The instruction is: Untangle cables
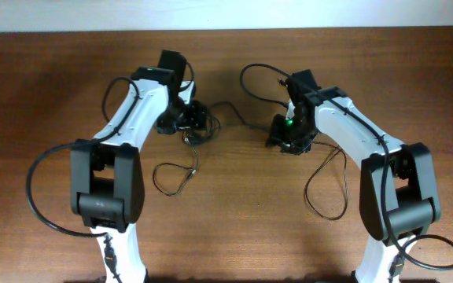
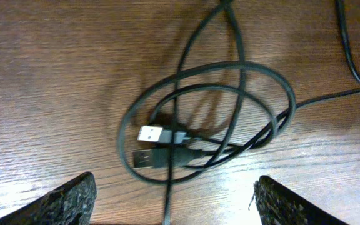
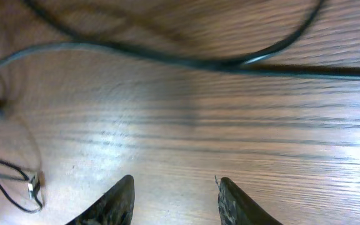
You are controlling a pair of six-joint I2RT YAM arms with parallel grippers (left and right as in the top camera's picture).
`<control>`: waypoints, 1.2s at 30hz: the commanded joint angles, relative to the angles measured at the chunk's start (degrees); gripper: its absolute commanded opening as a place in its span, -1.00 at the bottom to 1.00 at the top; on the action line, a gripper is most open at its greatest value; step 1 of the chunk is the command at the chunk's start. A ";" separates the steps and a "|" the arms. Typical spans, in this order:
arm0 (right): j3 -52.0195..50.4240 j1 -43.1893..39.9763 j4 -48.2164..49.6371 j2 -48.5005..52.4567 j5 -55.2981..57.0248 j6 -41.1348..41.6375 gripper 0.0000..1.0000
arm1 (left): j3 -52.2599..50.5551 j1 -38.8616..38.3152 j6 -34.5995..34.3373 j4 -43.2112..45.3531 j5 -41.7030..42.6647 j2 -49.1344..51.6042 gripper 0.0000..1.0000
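— Where do the thin black flexible cables [image 2: 242,64] lie?
— Coiled in a loose ring on the brown wooden table [image 1: 53,94], toward its far middle. A silver-tipped flat plug [image 2: 150,133] sits inside the ring (a second, darker plug lies just beside it).
— And the left gripper [image 2: 175,181]?
— It hovers over that coil on the table, black fingers spread wide, nothing between them.
— The right gripper [image 3: 175,180]?
— Parted more narrowly, empty, above bare table. One long black strand [image 3: 136,53] runs across the wood beyond its fingertips.
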 commanded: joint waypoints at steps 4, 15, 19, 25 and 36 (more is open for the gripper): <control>0.00 1.25 0.02 0.42 -2.12 -2.60 -0.12 | -0.52 6.08 -2.75 -2.36 3.04 -1.27 0.31; 0.11 9.11 19.19 0.42 -11.21 -10.71 -0.10 | -1.38 7.96 -4.28 -1.62 2.82 -1.27 -0.83; 0.11 12.96 27.91 1.77 -5.27 -10.78 -0.10 | -2.05 9.09 -6.84 -1.18 2.78 -1.27 -0.78; 0.11 15.98 36.13 7.26 4.31 -10.73 -0.03 | -4.04 9.07 -9.51 1.27 3.04 -1.25 -0.65; 0.11 15.96 40.59 9.16 4.42 -10.51 -0.46 | -10.16 9.05 -12.02 9.66 9.31 -1.25 -0.54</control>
